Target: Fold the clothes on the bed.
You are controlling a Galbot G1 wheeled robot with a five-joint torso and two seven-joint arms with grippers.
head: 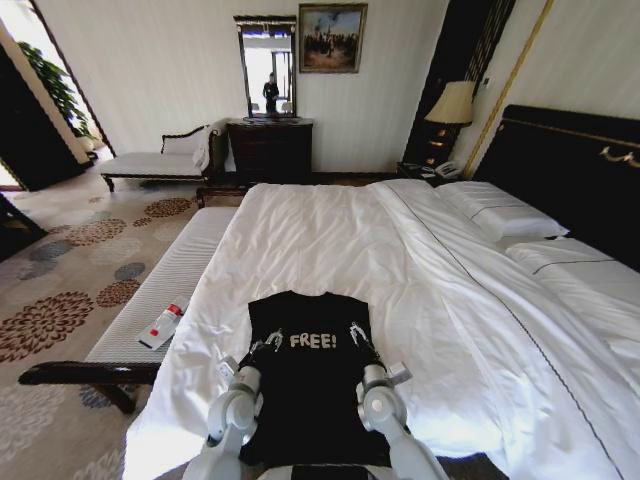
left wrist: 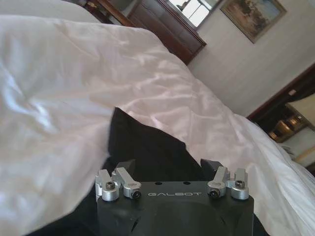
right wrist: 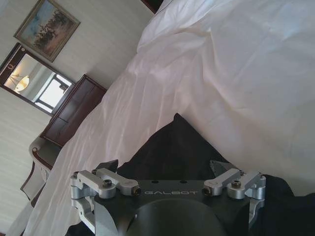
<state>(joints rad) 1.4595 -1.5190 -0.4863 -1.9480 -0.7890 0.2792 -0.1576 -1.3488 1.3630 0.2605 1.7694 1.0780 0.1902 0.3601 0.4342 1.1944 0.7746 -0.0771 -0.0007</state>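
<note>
The clothes are one black T-shirt with white "FREE!" lettering, lying flat as a narrow rectangle on the near end of the bed. My left gripper is open over the shirt's left side, level with the lettering. My right gripper is open over the shirt's right side at the same height. In the left wrist view, the left gripper has its jaws spread wide over the black cloth. The right gripper shows the same over the shirt. Nothing is held between either pair of fingers.
A long upholstered bench runs along the bed's left side with a white and red object on it. Pillows and a dark headboard are at the right. A chaise and a dresser stand by the far wall.
</note>
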